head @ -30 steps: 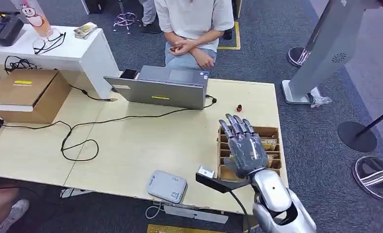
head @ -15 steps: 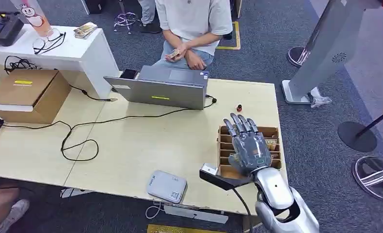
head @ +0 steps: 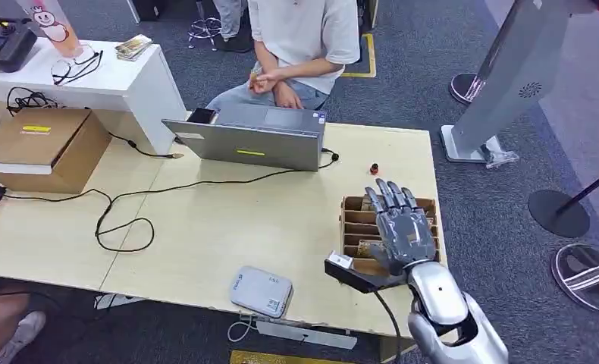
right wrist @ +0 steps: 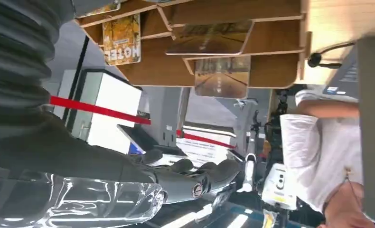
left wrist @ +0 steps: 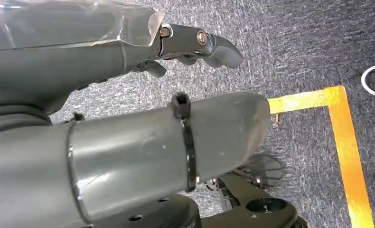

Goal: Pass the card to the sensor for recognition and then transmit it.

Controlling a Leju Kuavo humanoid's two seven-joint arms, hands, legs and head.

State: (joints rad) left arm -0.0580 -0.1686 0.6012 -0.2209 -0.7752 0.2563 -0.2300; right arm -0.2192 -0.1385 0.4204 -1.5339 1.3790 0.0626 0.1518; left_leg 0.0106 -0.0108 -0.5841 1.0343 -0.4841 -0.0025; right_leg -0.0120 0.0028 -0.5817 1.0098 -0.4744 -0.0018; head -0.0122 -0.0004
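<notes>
The robot's right hand [head: 402, 226] hovers flat over the brown slotted wooden card rack [head: 355, 227] at the right end of the pale wooden table [head: 243, 220], fingers spread apart and holding nothing. The cards sit in that rack — printed cards [right wrist: 209, 38] standing in its slots, none lifted yet. The grey rounded card reader [head: 261, 291] lies near the table's front edge, well apart from the rack, with a white cable running off it.

My worry is the pick itself: the cards stand between thin wooden dividers, and broad fingers coming down flat may jam on a divider, drag out two cards, or shove the light rack toward the table's right edge, which it already sits close to. A loosely pinched card could also slip on the way to the reader.

The head view gives the layout — rack, reader, the grey laptop [head: 247, 138] and the seated person [head: 300, 38] behind it. The right wrist view instead looks into the rack, showing individual card faces, one lettered "HOTEL" [right wrist: 121, 40]. The left wrist view shows the left hand [left wrist: 128, 118] over grey carpet with a yellow floor line [left wrist: 347, 142], fingers open and holding nothing.
</notes>
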